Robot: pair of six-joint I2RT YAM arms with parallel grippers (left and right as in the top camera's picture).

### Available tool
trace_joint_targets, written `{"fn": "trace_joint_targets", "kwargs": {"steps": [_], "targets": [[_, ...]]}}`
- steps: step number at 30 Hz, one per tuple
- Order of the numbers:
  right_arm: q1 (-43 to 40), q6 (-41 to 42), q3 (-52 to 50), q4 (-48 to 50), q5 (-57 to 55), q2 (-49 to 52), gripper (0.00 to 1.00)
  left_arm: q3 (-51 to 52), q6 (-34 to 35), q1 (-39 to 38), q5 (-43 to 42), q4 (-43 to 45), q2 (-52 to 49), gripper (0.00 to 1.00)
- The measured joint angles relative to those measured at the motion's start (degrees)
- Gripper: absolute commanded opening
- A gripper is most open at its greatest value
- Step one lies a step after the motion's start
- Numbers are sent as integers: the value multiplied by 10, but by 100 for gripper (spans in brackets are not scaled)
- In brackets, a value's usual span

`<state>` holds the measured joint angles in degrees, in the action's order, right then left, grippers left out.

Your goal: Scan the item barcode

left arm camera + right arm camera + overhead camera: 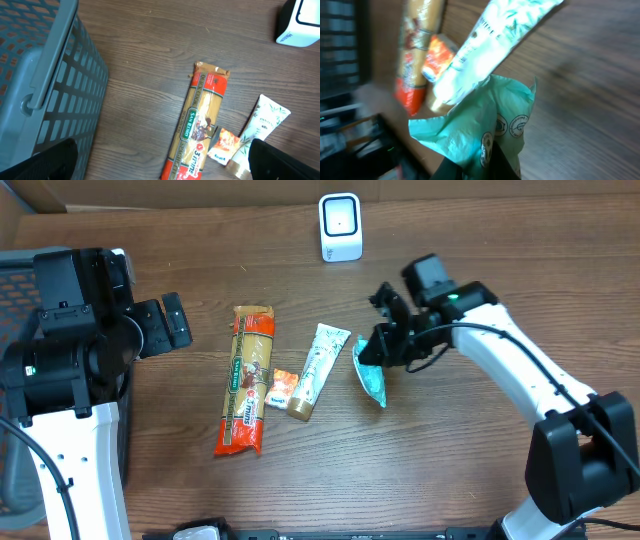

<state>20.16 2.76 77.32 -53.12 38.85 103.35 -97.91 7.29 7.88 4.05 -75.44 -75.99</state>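
The item, a teal-green packet with round printed seals, hangs from my right gripper just above the wood table, right of centre. In the right wrist view the packet fills the lower middle, and my right gripper is shut on its lower end. No barcode shows on it. The white scanner stands at the table's far edge, well behind the packet. My left gripper stands wide open at the left with nothing in it, its dark fingertips at the bottom corners of the left wrist view.
A long spaghetti pack, a small orange sachet and a white leaf-print tube lie side by side left of the packet. A grey mesh basket sits at the table's left edge, beside my left arm.
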Motion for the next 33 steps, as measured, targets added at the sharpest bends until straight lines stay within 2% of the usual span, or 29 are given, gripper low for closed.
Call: {"fn": "trace_joint_targets", "kwargs": {"steps": [8, 12, 28, 33], "targets": [[-64, -36, -160, 130, 180, 2, 4, 0, 0, 0, 0, 0, 0, 100], [-73, -41, -202, 161, 214, 11, 4, 0, 0, 0, 0, 0, 0, 100], [-76, -26, -209, 210, 315, 135, 4, 0, 0, 0, 0, 0, 0, 100], [-90, -18, -209, 210, 330, 145, 4, 0, 0, 0, 0, 0, 0, 100]]}}
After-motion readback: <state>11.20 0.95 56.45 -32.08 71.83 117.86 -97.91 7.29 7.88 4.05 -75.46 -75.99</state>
